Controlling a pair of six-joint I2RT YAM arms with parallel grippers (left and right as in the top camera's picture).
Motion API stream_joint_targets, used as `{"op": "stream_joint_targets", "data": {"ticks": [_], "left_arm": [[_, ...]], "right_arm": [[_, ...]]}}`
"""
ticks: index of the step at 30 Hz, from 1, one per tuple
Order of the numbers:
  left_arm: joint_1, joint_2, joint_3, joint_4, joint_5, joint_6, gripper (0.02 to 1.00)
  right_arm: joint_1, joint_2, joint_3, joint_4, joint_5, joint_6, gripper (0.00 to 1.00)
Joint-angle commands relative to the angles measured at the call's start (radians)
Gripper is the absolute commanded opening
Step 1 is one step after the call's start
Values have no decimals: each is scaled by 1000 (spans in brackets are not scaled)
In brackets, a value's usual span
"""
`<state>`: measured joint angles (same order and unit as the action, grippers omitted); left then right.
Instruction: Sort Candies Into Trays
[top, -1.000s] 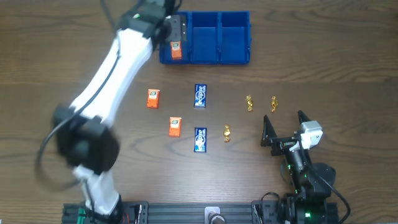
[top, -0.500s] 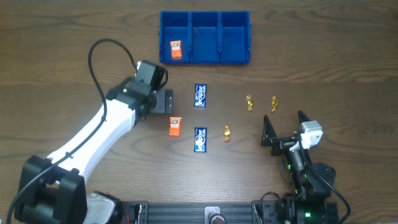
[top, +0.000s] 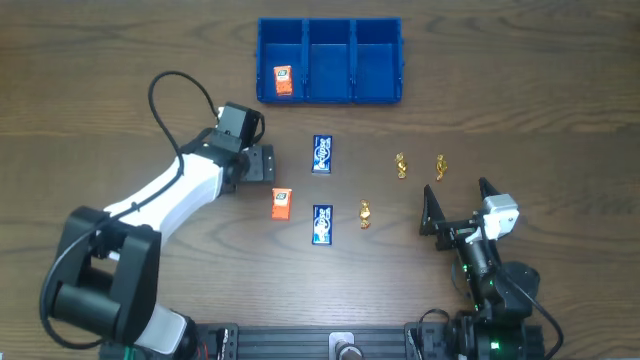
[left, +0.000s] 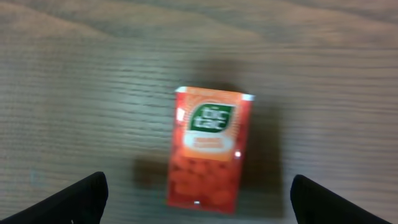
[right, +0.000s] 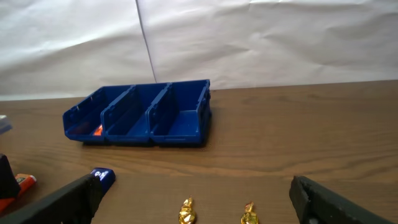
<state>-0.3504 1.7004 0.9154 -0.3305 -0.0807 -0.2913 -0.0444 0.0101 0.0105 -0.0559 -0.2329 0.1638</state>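
Note:
A blue three-bin tray (top: 330, 99) stands at the back, with one orange candy box (top: 283, 80) in its left bin. My left gripper (top: 262, 163) hangs open over a second orange box (left: 211, 149), which lies flat on the table between its fingers (left: 71, 202). A third orange box (top: 282, 203) lies nearer the front. Two blue packs (top: 321, 154) (top: 322, 224) and three gold wrapped candies (top: 401, 165) (top: 440, 166) (top: 365, 213) lie mid-table. My right gripper (top: 458, 205) stands open and holds nothing, near the front right, facing the tray (right: 143, 115).
The wooden table (top: 520, 120) has free room on the far left and right. A white backdrop (right: 261, 37) rises behind the tray. The left arm's black cable (top: 165, 85) loops above the table at the left.
The left arm swung back from the tray's left bin to above the orange box at mid-left, leaving one orange box in the bin. The right arm has kept still.

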Motion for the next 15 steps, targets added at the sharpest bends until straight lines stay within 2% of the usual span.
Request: {"op": "stream_joint_targets", "data": {"ticks": [1, 4, 8, 13, 15], "left_arm": [[5, 43, 0, 19, 3, 7, 930], [5, 64, 0, 34, 3, 7, 893], [5, 82, 0, 48, 3, 7, 766], [5, 91, 0, 54, 4, 6, 435], [5, 91, 0, 56, 4, 6, 340]], "right_arm": [[-3, -7, -3, -2, -5, -9, 1000], [-3, -7, -3, -2, -5, -9, 1000], [-3, -7, -3, -2, -5, -9, 998], [-3, -7, -3, -2, -5, -8, 1000], [-3, -7, -3, -2, -5, -9, 998]]}}
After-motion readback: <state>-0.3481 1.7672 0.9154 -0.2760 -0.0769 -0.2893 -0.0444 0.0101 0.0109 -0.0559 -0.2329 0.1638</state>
